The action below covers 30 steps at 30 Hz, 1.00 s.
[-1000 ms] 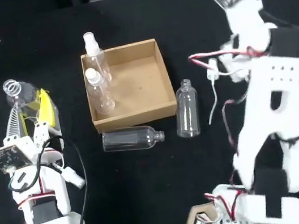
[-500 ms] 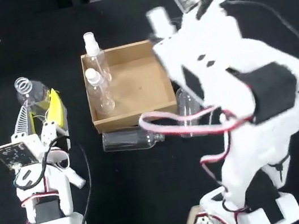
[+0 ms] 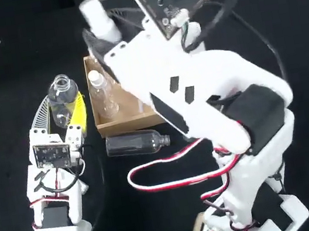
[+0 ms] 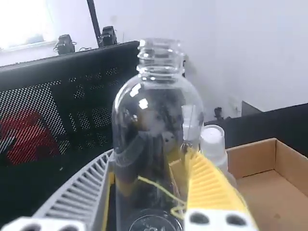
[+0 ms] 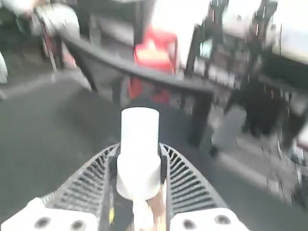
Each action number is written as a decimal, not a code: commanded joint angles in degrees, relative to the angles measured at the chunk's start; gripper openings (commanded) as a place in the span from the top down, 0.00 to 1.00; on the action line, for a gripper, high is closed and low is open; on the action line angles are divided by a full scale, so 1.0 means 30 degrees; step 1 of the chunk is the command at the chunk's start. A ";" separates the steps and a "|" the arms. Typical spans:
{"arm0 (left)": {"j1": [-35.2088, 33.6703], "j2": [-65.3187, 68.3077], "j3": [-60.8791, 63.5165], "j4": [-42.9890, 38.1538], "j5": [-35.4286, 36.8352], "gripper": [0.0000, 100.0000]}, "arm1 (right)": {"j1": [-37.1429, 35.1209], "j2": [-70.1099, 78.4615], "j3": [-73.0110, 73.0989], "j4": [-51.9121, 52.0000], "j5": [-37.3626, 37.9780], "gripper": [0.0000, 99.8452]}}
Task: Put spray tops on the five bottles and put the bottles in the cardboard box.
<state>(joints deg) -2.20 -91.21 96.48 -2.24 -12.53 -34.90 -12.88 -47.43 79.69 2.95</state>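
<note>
- Your left gripper [image 3: 66, 112] is pinching the clear plastic bottle [image 3: 61, 96] by its body, with one grey jaw and one yellow jaw on either side. The bottle is standing upright with its neck open, just left of the brown cardboard box [image 3: 137, 120].
- Your right gripper [image 5: 139, 166] is clamping the white spray top [image 5: 139, 149] between its ribbed jaws.
- The step in hand appears to be capping. You should be bringing the top squarely above the open neck, with both axes in line, before lowering. The lie of the dip tube cannot be told, so check that it is entering the neck first.
- The left arm is reaching straight out from its near-left base, low over the table.
- The right arm is stretching far and leftward across the box, carrying the top high beside the box's far-left corner.
- A capped clear bottle [image 3: 102, 94] is standing inside the box at its left wall. An uncapped one [image 3: 135, 143] is lying just near of the box.
</note>
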 commanded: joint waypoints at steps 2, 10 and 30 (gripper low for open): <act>0.0278 -0.0205 0.0454 -0.0440 -0.0205 0.97 | -0.1055 -0.0571 0.0630 -0.3516 -0.0117 0.99; 0.0425 -0.0205 0.0454 -0.0469 -0.0147 0.97 | -0.1465 -0.0190 0.4059 -0.8557 -0.0088 0.99; 0.0425 -0.0205 0.0454 -0.0440 -0.0147 0.97 | -0.2725 -0.0161 1.1502 -1.7319 0.0029 0.99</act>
<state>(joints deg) -1.58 -91.21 96.48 -2.24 -12.70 -42.55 -12.79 -13.14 29.76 2.77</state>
